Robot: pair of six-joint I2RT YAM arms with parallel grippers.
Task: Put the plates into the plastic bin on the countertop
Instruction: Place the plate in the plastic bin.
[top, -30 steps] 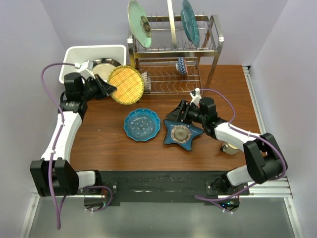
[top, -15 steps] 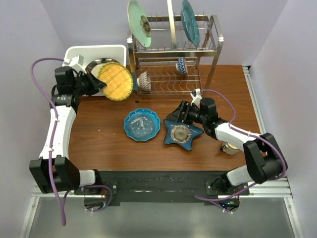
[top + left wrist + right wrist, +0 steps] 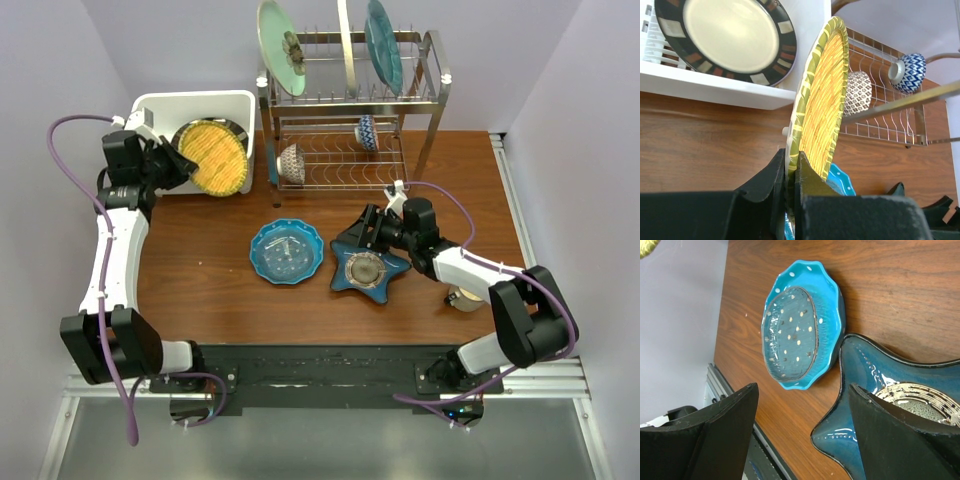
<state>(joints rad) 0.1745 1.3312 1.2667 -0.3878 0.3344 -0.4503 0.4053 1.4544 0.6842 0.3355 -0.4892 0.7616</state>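
Over the plastic bin (image 3: pixel 195 101), at the back-left corner of the table (image 3: pixel 200 290), the orange plate (image 3: pixel 212 158) is held by the left hand (image 3: pixel 183 162). That hand is clamped tight on the plate's rim; in the wrist view its fingers (image 3: pixel 765 185) are seen pinching the edge w/ no gap. The plate is tilted steeply, nearly on edge, above the bin's right part, w/ its lower edge about level w/ the near wall.

Step in hand, as judged: lowering & release into the bin. To be done well, the plate should be carried a bit further in so its whole outline is inside the walls. It should then be tipped flatter and set onto the black-striped plate (image 3: pixel 730 35) lying in the bin before the grip is let go. A drop from height is to be avoided: hard plate on hard plate, chip risk. A post of the wire rack (image 3: pixel 350 130) stands near the plate's right edge, so clearance there should be watched.

Plate's look: round, face covered w/ a fine orange-yellow weave-like texture, rim banded green & pale yellow; underside can't be made out.

The right hand (image 3: pixel 366 228) is spread wide open, nothing held, w/ a point of the dark blue star plate (image 3: pixel 880 390) between its fingers. The teal plate (image 3: pixel 800 332) lies just beside it on the table; neither is binned yet.
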